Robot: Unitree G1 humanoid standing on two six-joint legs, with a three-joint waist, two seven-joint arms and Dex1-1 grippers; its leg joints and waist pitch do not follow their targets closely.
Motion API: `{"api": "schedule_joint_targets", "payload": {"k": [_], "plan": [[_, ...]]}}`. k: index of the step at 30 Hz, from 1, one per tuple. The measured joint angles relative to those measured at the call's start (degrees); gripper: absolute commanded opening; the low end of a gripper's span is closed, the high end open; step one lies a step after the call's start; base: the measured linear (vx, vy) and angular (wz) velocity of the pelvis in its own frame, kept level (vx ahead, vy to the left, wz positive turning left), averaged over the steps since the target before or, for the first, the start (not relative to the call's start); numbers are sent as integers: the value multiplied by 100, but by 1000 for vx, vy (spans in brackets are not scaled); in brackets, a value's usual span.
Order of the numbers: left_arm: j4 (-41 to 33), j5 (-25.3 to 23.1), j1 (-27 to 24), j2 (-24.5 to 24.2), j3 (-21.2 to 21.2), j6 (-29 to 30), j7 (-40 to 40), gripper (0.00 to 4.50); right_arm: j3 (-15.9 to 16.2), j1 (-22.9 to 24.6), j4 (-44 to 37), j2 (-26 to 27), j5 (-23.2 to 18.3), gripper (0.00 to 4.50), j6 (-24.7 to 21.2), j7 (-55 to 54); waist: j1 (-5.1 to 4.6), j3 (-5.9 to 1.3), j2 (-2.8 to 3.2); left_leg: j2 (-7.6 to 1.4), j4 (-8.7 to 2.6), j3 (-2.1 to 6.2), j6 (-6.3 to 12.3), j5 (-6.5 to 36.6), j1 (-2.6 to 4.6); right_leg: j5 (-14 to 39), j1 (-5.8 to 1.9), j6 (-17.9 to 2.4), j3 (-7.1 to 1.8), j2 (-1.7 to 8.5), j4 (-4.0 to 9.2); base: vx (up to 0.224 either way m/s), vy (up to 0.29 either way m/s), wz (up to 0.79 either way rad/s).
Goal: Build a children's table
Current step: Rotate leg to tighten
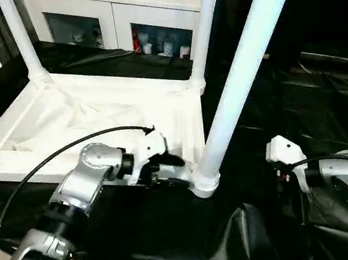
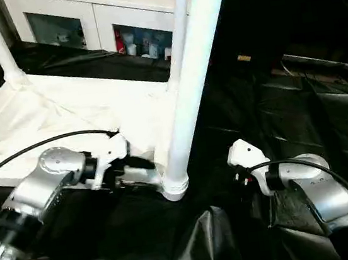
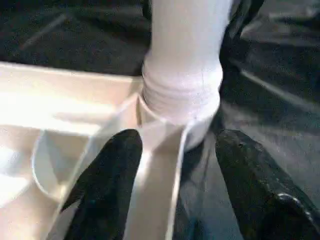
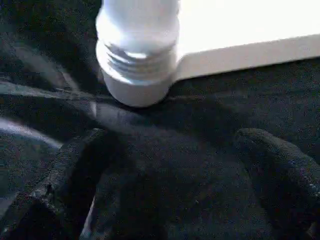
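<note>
The children's table (image 1: 96, 114) lies upside down on the black-covered desk (image 1: 323, 105), ribbed underside up, so its corner sockets face the ceiling and the legs can be driven in from above. At the far left corner one leg (image 1: 19, 35) stands upright in its socket; further right a second (image 1: 203, 28) rises from the far right corner. The left gripper (image 3: 172, 165) sits at the near right corner with jaws open, its black fingers (image 3: 107, 185) straddling the rim just below the socket, probably to steady the top. There the third leg (image 1: 243, 71) leans rightward, its threaded collar showing, so it seems not fully seated. The right gripper (image 4: 170, 165) hovers near, jaws open and empty, over the black sheet. Behind stands a white cabinet (image 1: 115, 13) with glass doors.
</note>
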State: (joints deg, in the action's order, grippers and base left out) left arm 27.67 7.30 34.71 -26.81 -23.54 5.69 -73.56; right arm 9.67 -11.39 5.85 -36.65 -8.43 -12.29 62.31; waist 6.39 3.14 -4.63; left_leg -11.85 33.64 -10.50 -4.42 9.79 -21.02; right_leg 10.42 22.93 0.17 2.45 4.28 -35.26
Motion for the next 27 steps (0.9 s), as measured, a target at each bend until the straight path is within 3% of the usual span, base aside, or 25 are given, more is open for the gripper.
{"api": "schedule_joint_targets", "payload": {"k": [5, 17, 21, 27], "plan": [[355, -86, 143, 5, 6, -266, -71, 226, 8, 2, -130, 24, -61, 450, -133, -2, 25, 4, 11, 0, 2, -1, 0, 0, 0, 0, -2, -1, 1, 2, 2, 0, 0, 0], [1105, -317, 426, 94, 10, -809, -319, 130, 30, 175, -451, 51, -180, 450, -399, -8, 16, -4, 133, 1, 2, -2, 0, 0, 2, -1, -4, -2, -1, 4, 0, 0, 0, 0], [1231, -368, 429, 108, 2, -897, -375, 113, 29, 185, -477, 49, -183, 450, -471, -22, 11, -3, 142, 0, 1, -2, 0, 0, 2, -1, -3, -2, 1, 4, -1, 0, 0, 0], [1528, -526, 572, 141, -15, -1063, -491, 43, 29, 195, -486, 48, -183, 450, -501, -67, 14, -4, 157, 1, 2, -2, 0, 0, 2, -2, -4, -3, 1, 4, -1, 0, 0, 0]]}}
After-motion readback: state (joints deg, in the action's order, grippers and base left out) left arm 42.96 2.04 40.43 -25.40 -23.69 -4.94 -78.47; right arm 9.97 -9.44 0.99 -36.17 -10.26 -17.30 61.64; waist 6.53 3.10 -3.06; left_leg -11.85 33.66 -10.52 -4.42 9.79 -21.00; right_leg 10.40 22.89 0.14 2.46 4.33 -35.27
